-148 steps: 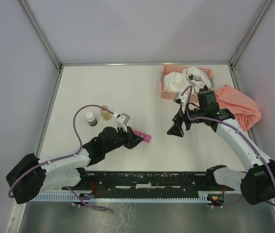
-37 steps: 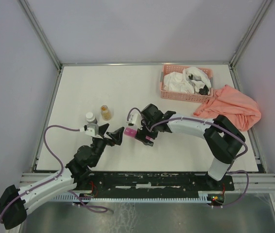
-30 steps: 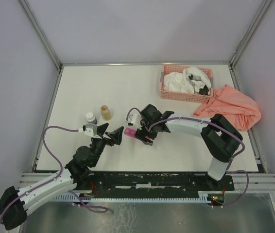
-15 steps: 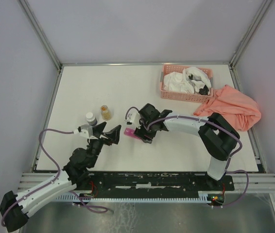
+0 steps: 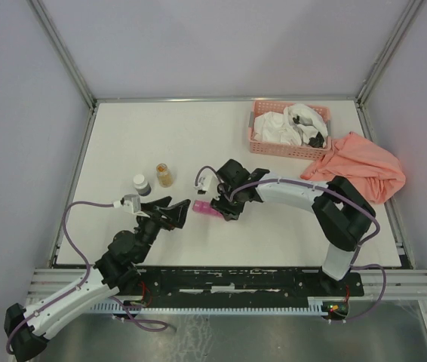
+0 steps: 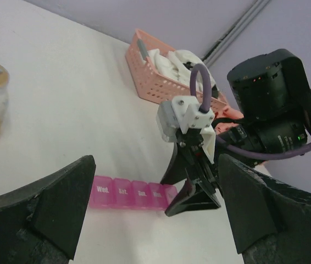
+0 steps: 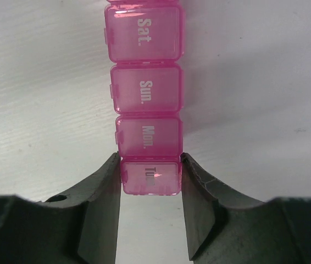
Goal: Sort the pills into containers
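The pill organizer [image 7: 146, 99] is clamped at its Tue end by the right gripper [image 7: 149, 177]. The left gripper [image 6: 156, 165] is spread wide at its nine o'clock

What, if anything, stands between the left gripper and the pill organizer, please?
Nothing visible: only bare table lies between the open left gripper and the organizer. The right fingers pinch its far end.
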Robot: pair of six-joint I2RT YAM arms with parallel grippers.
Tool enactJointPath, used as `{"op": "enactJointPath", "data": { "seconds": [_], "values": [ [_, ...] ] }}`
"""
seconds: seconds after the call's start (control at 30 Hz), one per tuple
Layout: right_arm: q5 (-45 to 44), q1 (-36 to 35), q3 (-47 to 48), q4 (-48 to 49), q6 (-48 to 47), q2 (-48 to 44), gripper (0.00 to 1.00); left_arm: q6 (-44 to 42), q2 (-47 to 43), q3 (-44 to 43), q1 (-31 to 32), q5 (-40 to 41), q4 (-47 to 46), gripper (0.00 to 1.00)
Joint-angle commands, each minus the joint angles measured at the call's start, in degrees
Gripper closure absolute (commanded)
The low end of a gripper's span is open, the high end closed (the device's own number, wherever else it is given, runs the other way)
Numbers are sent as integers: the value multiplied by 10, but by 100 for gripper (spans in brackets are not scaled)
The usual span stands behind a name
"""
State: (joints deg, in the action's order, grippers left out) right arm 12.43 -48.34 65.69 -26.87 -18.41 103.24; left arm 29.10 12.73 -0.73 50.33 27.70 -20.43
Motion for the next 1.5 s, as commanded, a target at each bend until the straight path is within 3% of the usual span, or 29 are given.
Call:
{"op": "enactJointPath", "data": {
  "seconds": [0.0,0.33,0.63,0.97,1.13,1.47],
  "values": [
    [43,15,14,-7,-34,-75,69,150,-15,45,0,-61,6,2],
    [99,46,-16,-56,-123,-203,73,253,21,22,0,-118,-74,1],
    [143,50,-24,-100,-188,-268,73,277,189,-37,0,-173,-132,1],
    [144,43,-29,-113,-215,-278,74,303,337,-60,1,-242,-270,2],
    [132,25,-38,-107,-227,-285,74,318,384,-78,0,-260,-293,6],
    [108,9,-48,-89,-233,-293,74,338,432,-90,0,-282,-313,26]
  ]
}}
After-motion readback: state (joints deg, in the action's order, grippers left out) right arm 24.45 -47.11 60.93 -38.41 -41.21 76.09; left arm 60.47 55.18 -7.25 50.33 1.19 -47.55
